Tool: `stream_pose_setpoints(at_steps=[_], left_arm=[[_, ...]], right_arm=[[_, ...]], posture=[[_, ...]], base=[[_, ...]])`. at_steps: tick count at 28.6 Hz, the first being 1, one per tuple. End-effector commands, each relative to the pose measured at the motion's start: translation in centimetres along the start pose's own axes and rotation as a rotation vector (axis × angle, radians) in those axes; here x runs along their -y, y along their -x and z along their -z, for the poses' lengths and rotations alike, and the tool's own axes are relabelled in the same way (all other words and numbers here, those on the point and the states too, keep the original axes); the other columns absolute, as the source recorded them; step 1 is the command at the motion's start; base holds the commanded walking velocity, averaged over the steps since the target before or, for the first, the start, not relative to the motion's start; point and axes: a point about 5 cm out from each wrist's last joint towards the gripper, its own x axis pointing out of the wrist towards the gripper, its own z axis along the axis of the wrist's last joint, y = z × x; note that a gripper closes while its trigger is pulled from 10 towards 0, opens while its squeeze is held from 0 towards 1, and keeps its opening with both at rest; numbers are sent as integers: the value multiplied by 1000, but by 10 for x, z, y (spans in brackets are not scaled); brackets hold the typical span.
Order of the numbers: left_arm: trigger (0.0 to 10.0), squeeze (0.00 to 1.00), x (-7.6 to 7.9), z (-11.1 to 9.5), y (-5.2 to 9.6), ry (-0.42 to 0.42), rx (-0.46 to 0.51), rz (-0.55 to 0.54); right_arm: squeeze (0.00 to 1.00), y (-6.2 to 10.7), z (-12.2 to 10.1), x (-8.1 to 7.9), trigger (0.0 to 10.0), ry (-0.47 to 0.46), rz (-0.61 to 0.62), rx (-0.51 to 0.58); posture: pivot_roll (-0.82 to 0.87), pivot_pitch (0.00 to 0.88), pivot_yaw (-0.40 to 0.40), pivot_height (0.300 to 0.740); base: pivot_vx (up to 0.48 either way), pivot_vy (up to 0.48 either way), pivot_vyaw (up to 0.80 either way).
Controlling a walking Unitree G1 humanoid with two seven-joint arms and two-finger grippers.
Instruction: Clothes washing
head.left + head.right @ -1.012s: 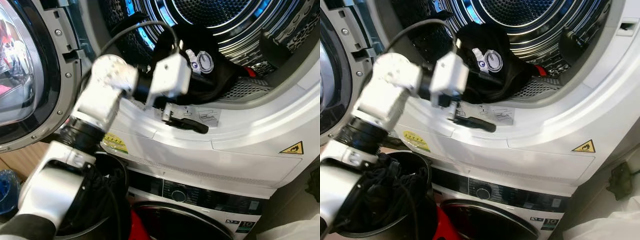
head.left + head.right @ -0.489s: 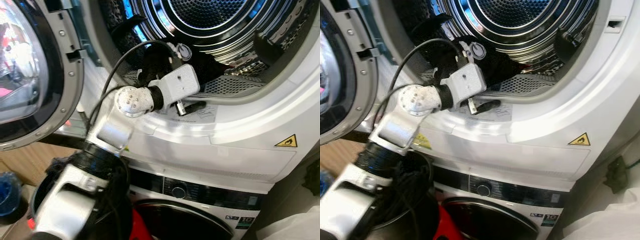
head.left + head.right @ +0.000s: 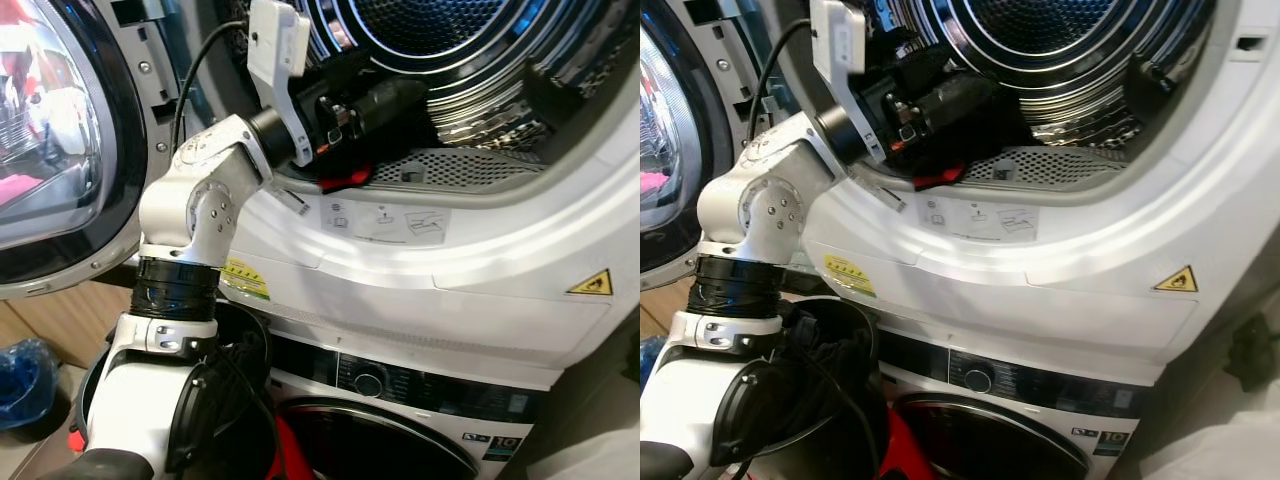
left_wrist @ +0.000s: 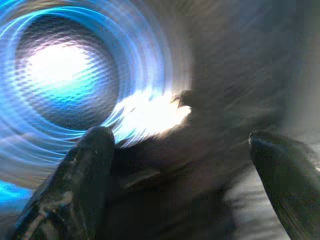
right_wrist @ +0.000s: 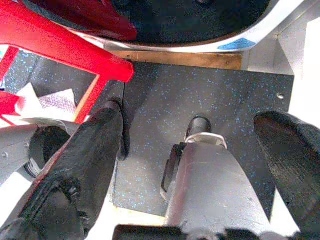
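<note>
The upper machine's drum (image 3: 470,40) stands open, with a dark garment (image 3: 385,100) lying at its front lip and a red bit of cloth (image 3: 345,181) just below it. My left arm is raised, and my left gripper (image 3: 350,115) reaches into the opening, right at that garment. In the left wrist view the gripper (image 4: 185,145) is open, its fingertips (image 4: 90,155) wide apart, with blurred dark cloth (image 4: 200,190) lying between and beneath them. My right gripper (image 5: 190,145) hangs open over the dark speckled floor (image 5: 160,90), beside my own leg.
The round door (image 3: 50,150) stands open at the left. A black bucket (image 3: 240,330) of dark clothes sits below my left arm, before the lower machine's control panel (image 3: 400,385). A blue object (image 3: 25,365) lies on the floor; a red frame (image 5: 60,45) stands near my right gripper.
My left arm has swung up from the door sill, and its gripper has gone into the drum opening. The dark garment is still at the drum's front lip. The camera shifted slightly.
</note>
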Motion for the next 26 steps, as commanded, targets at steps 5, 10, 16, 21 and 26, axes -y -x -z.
stream_pose_setpoints(at_steps=[5, 10, 16, 21, 26], left_arm=[[10000, 0, -8, 36, -4, -114, -273, -178], [10000, 0, 8, 67, -7, -51, -398, -260], [10000, 0, 33, 76, -27, 227, -341, -232], [10000, 0, 30, 58, -43, 346, -188, -148], [10000, 0, 17, 46, -50, 391, -109, -181]], right_arm=[[0, 0, 4, -3, 10000, 3, -27, -18], [0, 0, 4, -6, 10000, 4, -58, -25], [0, 0, 4, -8, 10000, 12, -74, -30], [0, 0, 4, -10, 10000, 11, -79, -29], [0, 0, 6, -10, 10000, 8, -78, -31]], posture=[[102, 0, 86, 740], [102, 0, 86, 740], [103, 0, 87, 740], [90, 0, 89, 740], [57, 0, 99, 740]], base=[[0, 0, 0], [0, 0, 0], [0, 0, 0], [0, 0, 0], [0, 0, 0]])
